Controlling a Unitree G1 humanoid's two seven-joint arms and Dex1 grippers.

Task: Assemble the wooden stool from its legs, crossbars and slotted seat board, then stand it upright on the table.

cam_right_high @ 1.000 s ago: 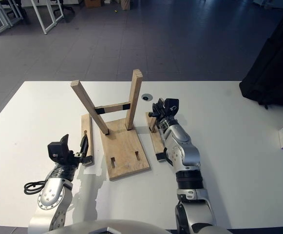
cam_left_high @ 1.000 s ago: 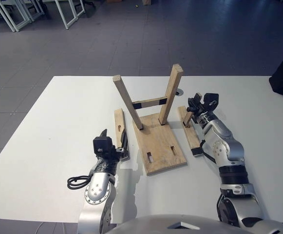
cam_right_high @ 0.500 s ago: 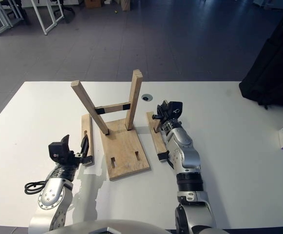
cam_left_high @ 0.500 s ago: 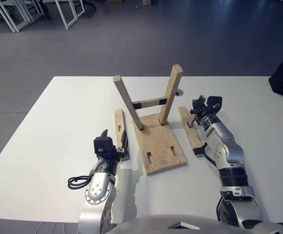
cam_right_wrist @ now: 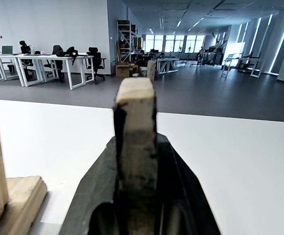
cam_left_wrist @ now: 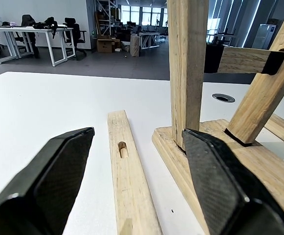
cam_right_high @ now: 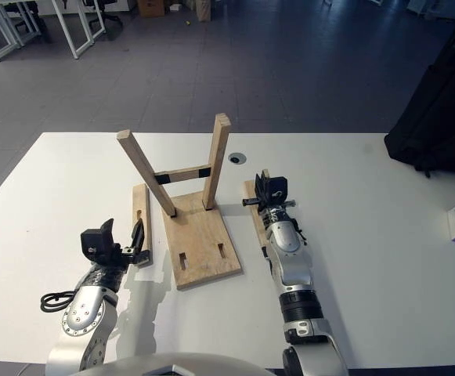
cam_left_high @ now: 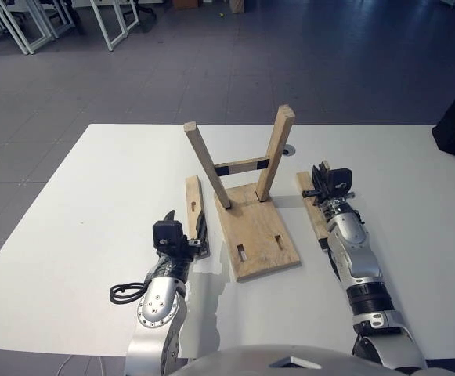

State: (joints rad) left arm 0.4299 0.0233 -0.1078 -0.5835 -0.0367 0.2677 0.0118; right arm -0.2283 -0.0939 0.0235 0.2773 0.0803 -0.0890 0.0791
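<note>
Right gripper [cam_left_high: 326,182] is clenched on a short wooden bar [cam_right_wrist: 136,132], probably the second crossbar, just above the loose right leg [cam_left_high: 312,213] that lies beside the seat board [cam_left_high: 257,227]. Left gripper [cam_left_high: 185,219] is partly open and grasps nothing, its fingers either side of the other loose leg [cam_left_high: 191,200], which lies flat on the table [cam_left_high: 94,196]. The job looks about half done. A slanted leg [cam_left_high: 206,164] and a straighter leg [cam_left_high: 275,153] stand in the board's far slots, joined by a crossbar [cam_left_high: 241,165]. The two near slots [cam_left_high: 240,251] are unfilled, and turning the stool upright remains. A black cable [cam_left_high: 125,292] lies near the left arm, out of the way, while the standing legs crowd any reach across the board.
</note>
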